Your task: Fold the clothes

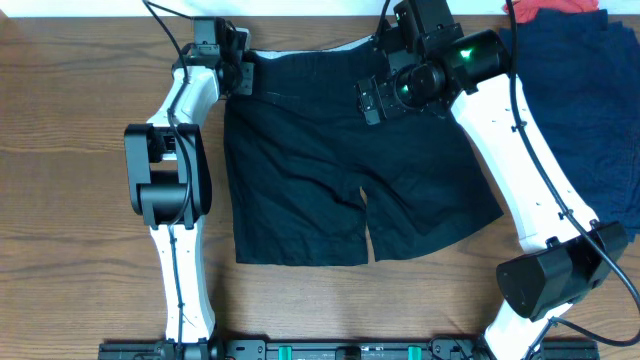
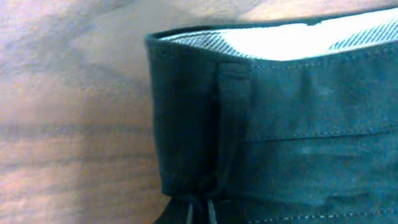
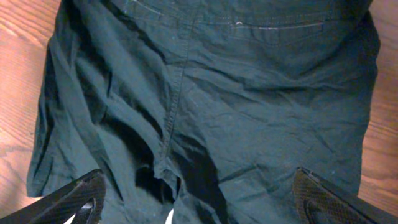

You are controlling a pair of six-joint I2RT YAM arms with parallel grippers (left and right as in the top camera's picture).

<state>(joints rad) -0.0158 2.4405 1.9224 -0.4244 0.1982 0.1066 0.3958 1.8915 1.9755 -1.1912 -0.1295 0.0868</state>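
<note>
As the shorts [image 1: 330,170] look soft and limp, take the waistband [image 2: 280,93] corners; right gripper [image 3: 196,196] spread wide, empty; left gripper [image 1: 240,72] shut.

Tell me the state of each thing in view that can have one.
black shorts, unfolded, spread flat on the table.
left hand, at a waistband corner; shut.
right hand, open, over the shorts near the waistband.
navy garments, heaped at the table's right side.
red-orange garment, crumpled at the far edge, mostly out of view.
</note>
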